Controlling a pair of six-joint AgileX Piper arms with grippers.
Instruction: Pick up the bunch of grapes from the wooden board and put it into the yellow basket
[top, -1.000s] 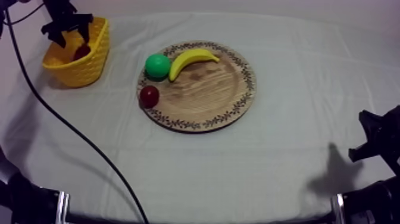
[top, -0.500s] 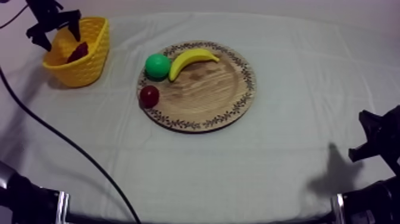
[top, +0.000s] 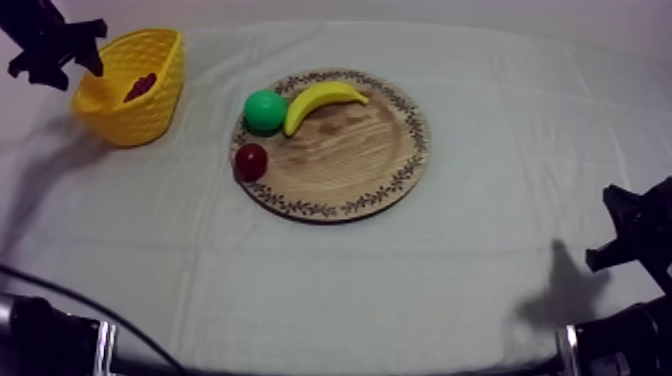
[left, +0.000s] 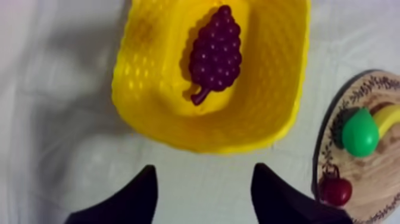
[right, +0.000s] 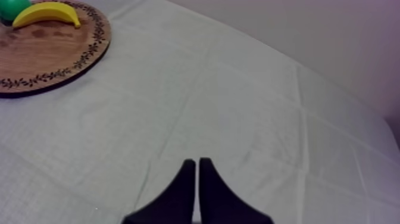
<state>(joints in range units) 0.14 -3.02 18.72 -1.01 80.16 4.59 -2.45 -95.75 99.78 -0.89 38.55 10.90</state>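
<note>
Sitting in the yellow basket (left: 271, 107), the bunch of grapes (left: 215, 53) looks delivered, so task's basically done; left gripper (left: 203, 169) fingers wide apart w/ nothing between, right gripper (right: 197, 161) fingers pressed together, empty.

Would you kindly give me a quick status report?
Left claw open, by yellow basket. Right claw shut, empty. Bunch of grapes inside basket. Banana, pear on board.
</note>
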